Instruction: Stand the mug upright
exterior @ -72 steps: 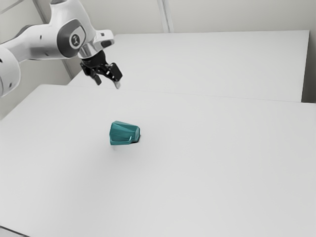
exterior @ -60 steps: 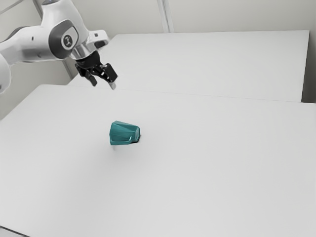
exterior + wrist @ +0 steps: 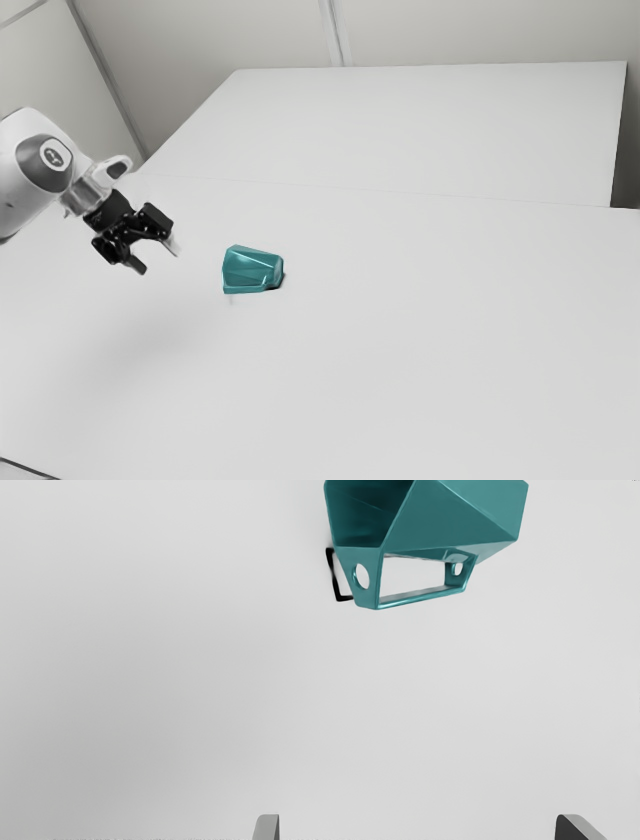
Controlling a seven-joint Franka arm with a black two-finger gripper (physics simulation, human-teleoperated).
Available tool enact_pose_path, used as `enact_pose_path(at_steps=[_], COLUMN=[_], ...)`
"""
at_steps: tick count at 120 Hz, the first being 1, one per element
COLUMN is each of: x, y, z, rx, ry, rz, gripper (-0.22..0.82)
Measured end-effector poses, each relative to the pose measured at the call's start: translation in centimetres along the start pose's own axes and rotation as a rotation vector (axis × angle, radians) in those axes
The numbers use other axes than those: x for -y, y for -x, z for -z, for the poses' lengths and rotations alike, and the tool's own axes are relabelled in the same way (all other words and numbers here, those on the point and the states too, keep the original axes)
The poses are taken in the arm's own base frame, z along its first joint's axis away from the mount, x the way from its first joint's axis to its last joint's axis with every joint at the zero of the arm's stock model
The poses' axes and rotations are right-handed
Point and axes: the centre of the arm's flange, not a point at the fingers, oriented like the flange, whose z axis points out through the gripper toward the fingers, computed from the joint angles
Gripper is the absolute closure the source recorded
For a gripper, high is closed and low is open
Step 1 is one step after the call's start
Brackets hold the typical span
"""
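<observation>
- one mug, blue-green, lying on its side on the white table; it is not standing up
- the mug has one handle, one open mouth and lots of flat sides; the handle is on the side nearer the fingers
- one thin black bent line is just beside the handle
- one black gripper is up in the air, near the mug and apart from it, toward the exterior view's left; it has two fingers, spread wide, and they hold nothing
- one arm, white and grey, comes in from the exterior view's left; it has one round badge
- one more big white flat top is behind the table, with pale walls past it
- the wrist view shows the dark inside of the mug and two round holes in its handle, which I can't make out in the exterior view; the exterior view shows the arm, the walls and the far white top, which the wrist view does not
</observation>
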Motion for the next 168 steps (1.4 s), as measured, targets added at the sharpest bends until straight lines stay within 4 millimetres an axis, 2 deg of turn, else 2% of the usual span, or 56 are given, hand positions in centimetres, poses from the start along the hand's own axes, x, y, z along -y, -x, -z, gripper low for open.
enact_pose_path(at_steps=[12, 22, 33, 52, 69, 86, 96, 107, 123, 150, 168], x=[2.2, 3.5, 3.0, 2.6, 1.7, 0.8, 1.5, 2.5, 1.6, 1.2, 1.2], y=[-0.6, -2.6, -4.0, -4.7, -7.3, -8.4, -9.0, -10.1, -12.2, -14.4, -14.9], z=[-3.0, -4.4, -5.4, -7.8, -7.5, -7.1, -7.6, -7.4, -7.3, -9.9, -11.8], rx=[0.046, 0.058, 0.060, 0.088, 0.078, 0.079, 0.088, 0.083, 0.084, 0.112, 0.128], ry=[0.061, 0.091, 0.153, 0.268, 0.306, 0.329, 0.341, 0.342, 0.331, 0.346, 0.377], rz=[0.073, 0.106, 0.110, 0.140, 0.110, 0.075, 0.082, 0.080, 0.035, 0.010, 0.018], gripper=[0.00, 0.00, 0.00, 0.00, 0.00, 0.00, 0.00, 0.00, 0.00, 0.01, 0.05])
